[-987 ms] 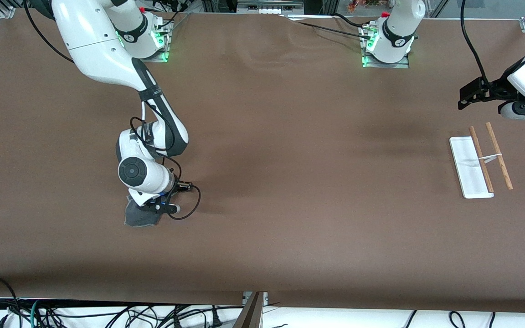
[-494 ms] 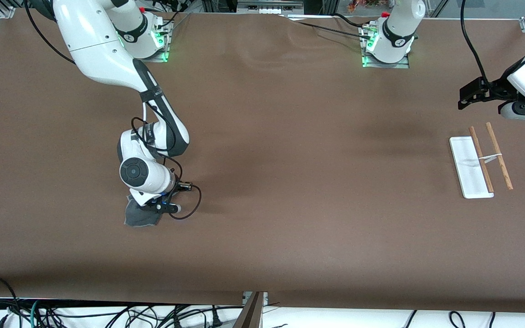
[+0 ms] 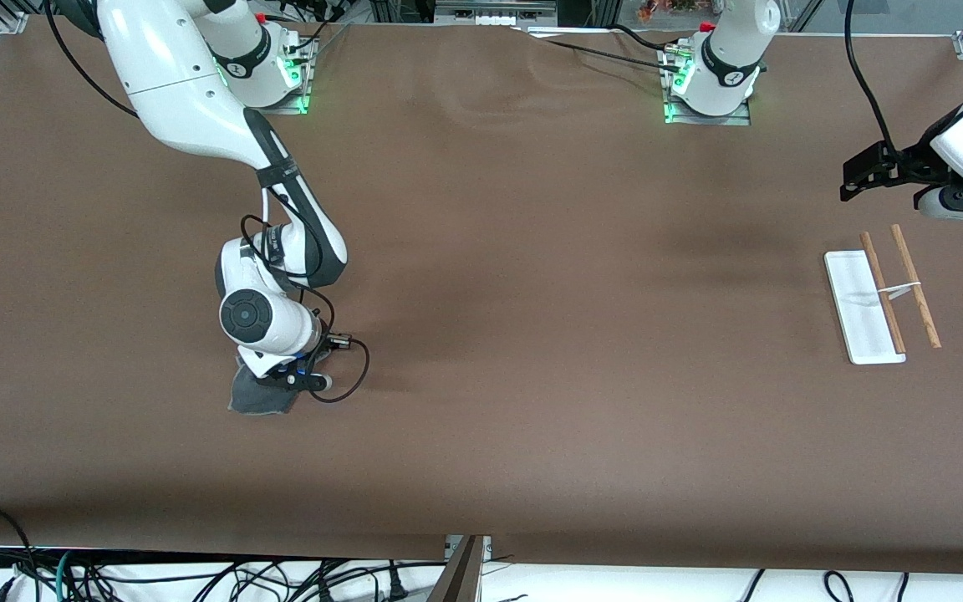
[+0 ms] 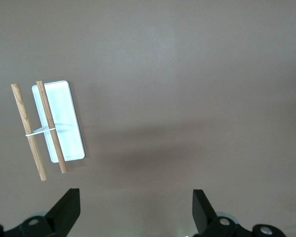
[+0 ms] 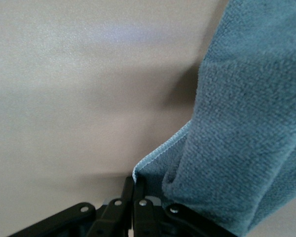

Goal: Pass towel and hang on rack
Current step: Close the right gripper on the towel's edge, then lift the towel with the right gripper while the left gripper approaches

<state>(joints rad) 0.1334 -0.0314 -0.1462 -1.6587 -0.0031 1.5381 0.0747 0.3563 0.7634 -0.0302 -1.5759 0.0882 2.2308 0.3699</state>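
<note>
Right gripper [image 5: 133, 195] pinches the grey soft cloth towel [image 3: 260, 395] on the brown table [image 3: 532, 251]. Left gripper [image 4: 135, 210] waits, fingers spread, above the table near the white-based wooden-rod rack [image 3: 878, 297].

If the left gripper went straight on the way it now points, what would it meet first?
Probably bare table. The left gripper, open, looks down at brown surface; the rack lies off to one side of that line, though depth is unclear.
</note>
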